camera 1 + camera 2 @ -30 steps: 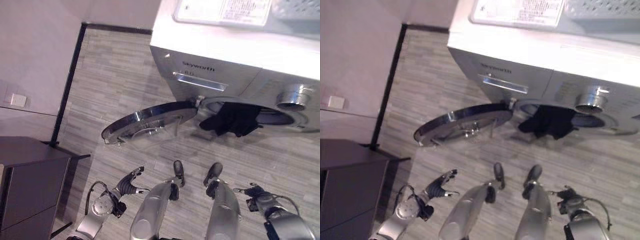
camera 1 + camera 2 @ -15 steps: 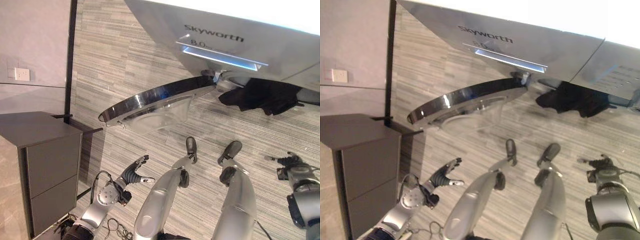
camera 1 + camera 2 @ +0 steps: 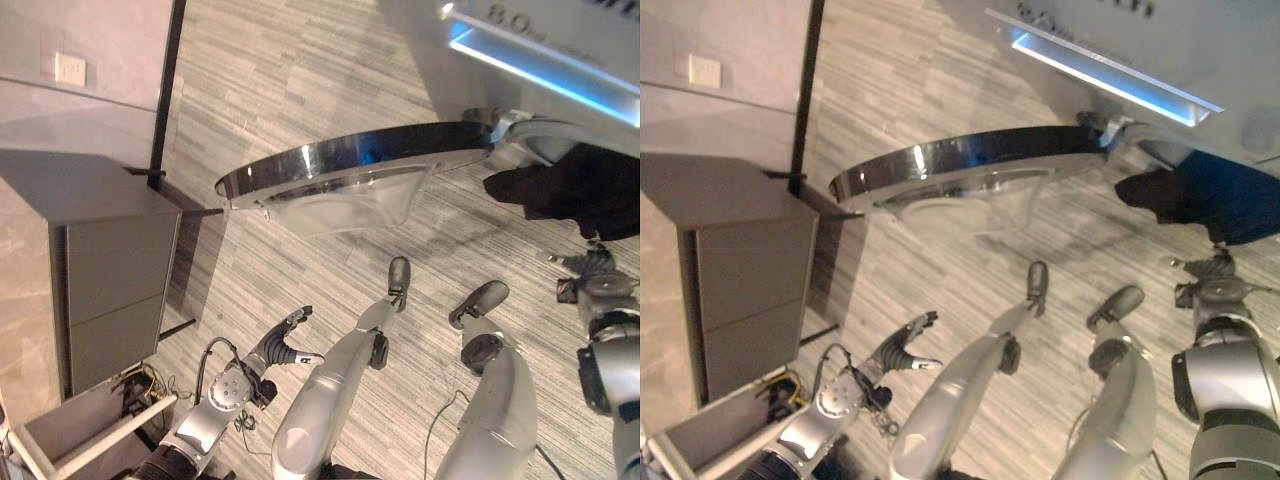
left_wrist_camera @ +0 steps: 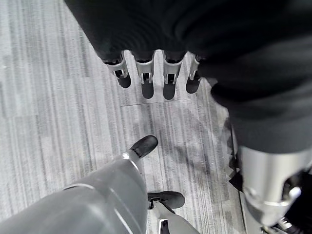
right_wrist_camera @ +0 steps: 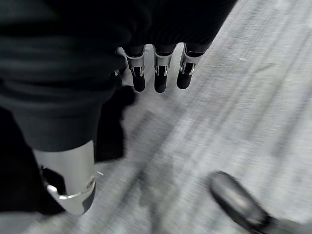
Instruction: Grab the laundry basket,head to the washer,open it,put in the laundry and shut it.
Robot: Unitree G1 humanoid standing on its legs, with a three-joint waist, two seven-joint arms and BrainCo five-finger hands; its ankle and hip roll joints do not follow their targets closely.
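Item: washer [image 3: 560, 60]. I use it as my landmark; I stand directly before its front.

Washer door [image 3: 350, 165]: swung fully out from the washer toward my left, standing upright above the floor. I judge the opening step done.

Laundry [image 3: 575, 190]: dark cloth bunched in the washer's mouth, part of it spilling over the lip. Loading looks mostly done, but I judge the cloth needs pushing deeper before the door can close cleanly.

Laundry basket: I cannot place it in these views.

Left hand [image 3: 285, 345]: low, in front of the washer and below the door's free edge, well apart from it. Fingers [image 4: 146, 78] straight and released, holding nothing.

Right hand [image 3: 590, 270]: just below the hanging cloth at the washer's mouth, near it; I cannot tell whether it touches. Fingers [image 5: 156, 73] extended and released, nothing in them.

Dark cabinet [image 3: 110, 290]: off to the left of the washer, beyond the door's free edge, with a strip of bare floor [image 3: 270, 80] between.

Remaining, as I judge it: tuck the cloth in, then swing the door shut.

Room: open floor under and around the door gives my left hand space to come up behind its rim; the cabinet corner and the door's outer edge are the nearest things to clip.
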